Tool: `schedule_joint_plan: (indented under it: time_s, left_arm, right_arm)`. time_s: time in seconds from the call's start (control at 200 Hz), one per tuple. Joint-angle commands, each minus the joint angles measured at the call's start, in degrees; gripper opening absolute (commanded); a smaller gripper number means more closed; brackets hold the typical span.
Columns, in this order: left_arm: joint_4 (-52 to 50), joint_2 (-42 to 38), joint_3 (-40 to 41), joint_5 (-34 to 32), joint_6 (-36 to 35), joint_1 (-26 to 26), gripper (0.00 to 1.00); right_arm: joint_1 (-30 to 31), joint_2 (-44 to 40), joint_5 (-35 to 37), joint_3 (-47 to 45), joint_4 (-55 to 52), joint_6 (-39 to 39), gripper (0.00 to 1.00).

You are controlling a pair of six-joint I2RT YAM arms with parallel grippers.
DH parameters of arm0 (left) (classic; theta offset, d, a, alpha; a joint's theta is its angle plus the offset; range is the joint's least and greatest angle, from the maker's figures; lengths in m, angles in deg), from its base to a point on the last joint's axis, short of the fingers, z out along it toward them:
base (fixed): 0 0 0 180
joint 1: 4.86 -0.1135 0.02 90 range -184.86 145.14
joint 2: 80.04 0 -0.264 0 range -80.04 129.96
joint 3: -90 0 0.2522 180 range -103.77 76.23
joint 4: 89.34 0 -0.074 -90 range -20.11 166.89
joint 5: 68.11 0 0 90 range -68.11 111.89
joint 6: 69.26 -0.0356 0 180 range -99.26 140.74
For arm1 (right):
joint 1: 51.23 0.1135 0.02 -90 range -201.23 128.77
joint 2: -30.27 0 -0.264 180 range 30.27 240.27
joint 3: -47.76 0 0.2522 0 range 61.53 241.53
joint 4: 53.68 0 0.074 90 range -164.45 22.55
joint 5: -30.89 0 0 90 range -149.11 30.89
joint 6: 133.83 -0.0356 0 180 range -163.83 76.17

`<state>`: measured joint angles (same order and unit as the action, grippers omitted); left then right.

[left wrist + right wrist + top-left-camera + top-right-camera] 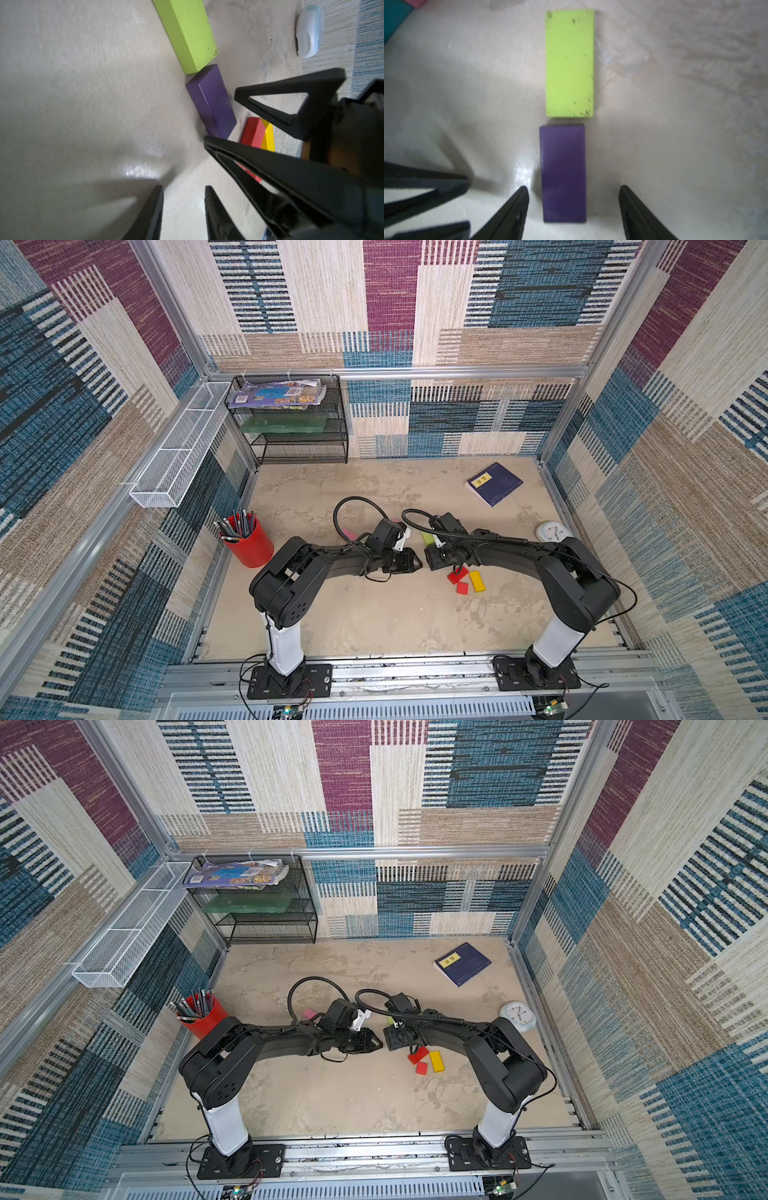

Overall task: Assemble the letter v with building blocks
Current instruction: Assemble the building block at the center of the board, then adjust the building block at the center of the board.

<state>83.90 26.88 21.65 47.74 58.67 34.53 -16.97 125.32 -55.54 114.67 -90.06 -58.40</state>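
The step in hand looks like the release of the flat purple rectangular block point(563, 172). It lies on the pale mottled tabletop point(374, 622) near the middle, a little toward the right edge, end to end with the flat lime green rectangular block point(570, 62). A thin gap parts them, and the purple one sits slightly out of line. The right claw point(573, 187) stands wide open astride the purple block's end away from the lime one, with clear space at each finger, gripping nothing. To do this well it should probably rise straight up with the fingers held wide, so that neither drags the block askew. The small offset may then want a gentle nudge to straighten that arm of the letter v. The left claw point(184, 187) calls for care: it hangs just beside, fingers partly apart and empty. A flat teal block point(394, 18) and a flat pink block point(417, 2) lie toward the left edge, seemingly the other arm. A red oblong block point(457, 574), a small red square block point(462, 588) and a yellow oblong block point(477, 580) lie loose toward the near edge. Both arms rise from the near edge, fold at raised elbows and reach inward, wrists almost meeting. The right points down; the left tilts toward the purple block.
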Motion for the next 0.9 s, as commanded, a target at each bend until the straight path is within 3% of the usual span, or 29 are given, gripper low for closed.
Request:
schedule_joint_plan:
  time_s: [0.0,0.085,0.155,0.29,0.441,0.671,0.896]
  left_arm:
    - [0.2,0.6,-0.7,0.2,1.2,0.1,0.37]
    - [0.2,0.9,-1.3,0.3,1.3,0.2,0.37]
    - [0.2,1.1,-1.9,0.1,1.3,0.6,0.36]
    - [0.2,2.6,-3.2,-0.6,1.4,0.9,0.28]
    - [0.1,4.5,-4.4,-2.3,1.9,1.2,0.02]
    - [-1.4,6.5,-6.2,-4.7,2.0,1.4,0.0]
    - [-3.4,7.1,-7.5,-7.7,2.0,1.4,0.0]
  right_arm:
    - [-0.6,-6.6,-0.9,-1.7,0.7,-2.8,0.76]
    - [-1.6,-14.7,-1.2,-4.5,2.4,-6.1,0.76]
    - [-2.9,-21.0,-1.8,-8.2,3.7,-10.2,0.69]
    - [-5.7,-29.9,-4.3,-16.5,6.7,-18.5,0.32]
    - [-5.9,-34.0,-7.1,-23.6,12.8,-23.2,0.0]
    - [-5.1,-31.5,-12.8,-29.1,22.9,-27.2,0.0]
    - [-3.4,-26.1,-14.1,-29.9,29.0,-29.1,0.0]
